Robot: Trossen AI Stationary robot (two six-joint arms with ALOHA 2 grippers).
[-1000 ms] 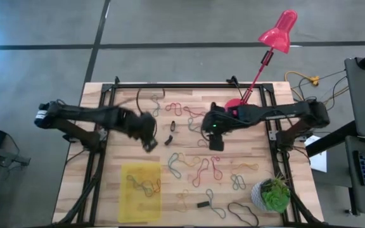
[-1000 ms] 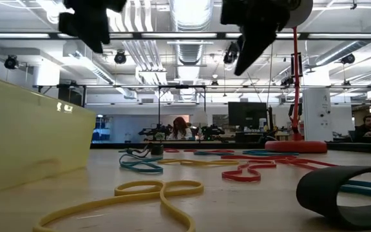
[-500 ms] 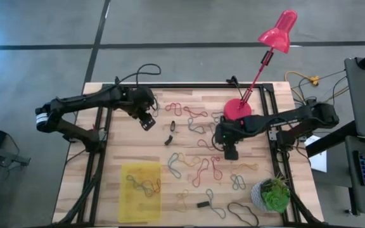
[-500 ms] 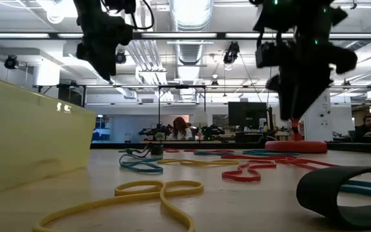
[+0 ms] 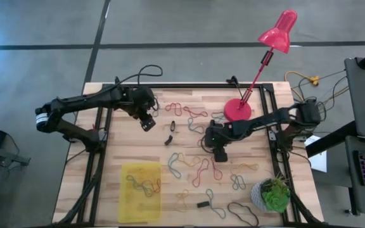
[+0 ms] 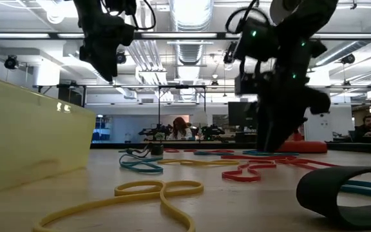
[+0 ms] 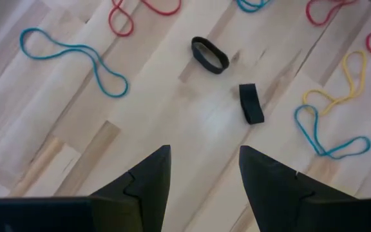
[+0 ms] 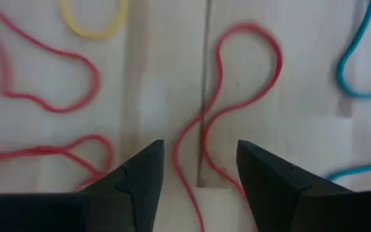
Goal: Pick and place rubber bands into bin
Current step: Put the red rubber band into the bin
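Right tool (image 5: 220,154) low over worktop (image 5: 125,142) centre, fingers parted, empty. Red band (image 8: 237,103) lies directly ahead between fingers, long axis running along tool's line of sight. Bin (image 5: 140,190) near front-left corner, some bands inside. Left tool (image 5: 147,122) hovers toward back-left, parted, empty; right arm nearer red band.
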